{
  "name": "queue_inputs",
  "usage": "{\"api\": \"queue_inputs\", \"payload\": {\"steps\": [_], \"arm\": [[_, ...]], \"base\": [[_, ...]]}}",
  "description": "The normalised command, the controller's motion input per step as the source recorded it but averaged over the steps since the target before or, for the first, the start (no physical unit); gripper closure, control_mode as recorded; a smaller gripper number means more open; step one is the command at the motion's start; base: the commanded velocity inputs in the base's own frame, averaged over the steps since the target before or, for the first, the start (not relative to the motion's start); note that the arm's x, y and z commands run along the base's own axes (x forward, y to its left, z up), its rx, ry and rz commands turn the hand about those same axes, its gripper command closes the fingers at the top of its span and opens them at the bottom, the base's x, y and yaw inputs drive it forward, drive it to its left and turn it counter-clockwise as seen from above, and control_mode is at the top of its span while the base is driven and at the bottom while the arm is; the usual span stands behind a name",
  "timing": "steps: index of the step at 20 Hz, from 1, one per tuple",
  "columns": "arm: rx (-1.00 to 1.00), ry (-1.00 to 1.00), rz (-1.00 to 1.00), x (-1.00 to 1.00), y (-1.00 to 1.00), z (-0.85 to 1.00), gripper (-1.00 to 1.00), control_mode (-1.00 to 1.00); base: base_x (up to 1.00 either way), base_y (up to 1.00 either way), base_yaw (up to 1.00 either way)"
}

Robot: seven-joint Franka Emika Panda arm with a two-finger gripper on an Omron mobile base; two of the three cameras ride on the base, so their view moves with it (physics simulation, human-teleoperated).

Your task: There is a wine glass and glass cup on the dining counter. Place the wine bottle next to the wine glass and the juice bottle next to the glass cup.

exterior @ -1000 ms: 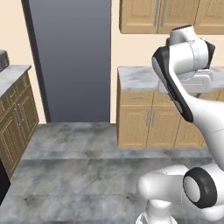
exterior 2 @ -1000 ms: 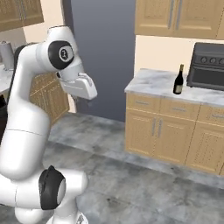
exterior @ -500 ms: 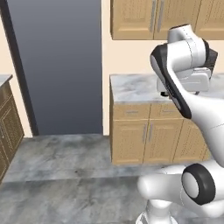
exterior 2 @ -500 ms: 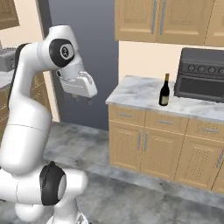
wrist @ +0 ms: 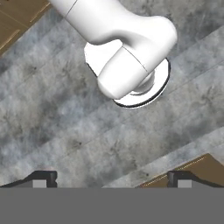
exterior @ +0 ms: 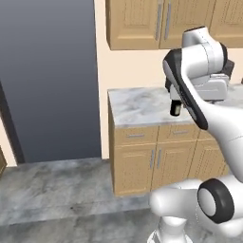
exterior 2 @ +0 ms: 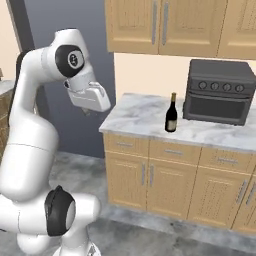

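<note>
Marble-topped cabinets (exterior 2: 150, 117) line the far wall of a rendered kitchen, with tan upper cupboards (exterior 2: 170, 25) above and a grey stone-look floor (exterior: 57, 190) below. On that countertop stands the wine bottle (exterior 2: 171, 113), dark and slim-necked with a yellowish top and pale label, upright and just beside a dark countertop oven (exterior 2: 217, 92) that sits to its right in the right base view. The bottle stands on the left part of the marble top, close to the front edge.

Well short of it and out over the floor, the gripper (wrist: 109, 180) hangs from the folded white arm, pointing down, level with or slightly above the countertop, off the counter's left end as the right base view has it. From the left base view, the lower part of the dark bottle (exterior: 175, 109) shows below the white hand, on the marble. The hand view looks straight down at the floor, with the two dark finger tips (wrist: 41, 177) set far apart at the bottom and nothing between them: the jaws are spread wide and hold nothing. A corner of tan cabinet (wrist: 192, 168) shows by one finger tip there.

A tall dark grey panel (exterior: 47, 80) fills the wall left of the counter in the left base view.
</note>
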Motion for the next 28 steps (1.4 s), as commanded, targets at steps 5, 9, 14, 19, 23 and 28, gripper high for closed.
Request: {"api": "queue_inputs", "payload": {"steps": [5, 9, 14, 19, 23, 28], "arm": [[0.00, 0.00, 0.00, 0.00, 0.00, 0.00, -1.00, 1.00], [0.00, 0.00, 0.00, 0.00, 0.00, 0.00, -1.00, 1.00], [0.00, 0.00, 0.00, 0.00, 0.00, 0.00, -1.00, 1.00], [0.00, 0.00, 0.00, 0.00, 0.00, 0.00, -1.00, 1.00], [0.00, 0.00, 0.00, 0.00, 0.00, 0.00, -1.00, 1.00], [0.00, 0.00, 0.00, 0.00, 0.00, 0.00, -1.00, 1.00]], "base": [[0.81, -0.33, -0.13], [0.53, -0.45, -0.12], [0.17, -0.21, -0.17], [0.41, -0.07, -0.24], [0.52, -0.07, -0.25], [0.56, -0.02, -0.19]]}}
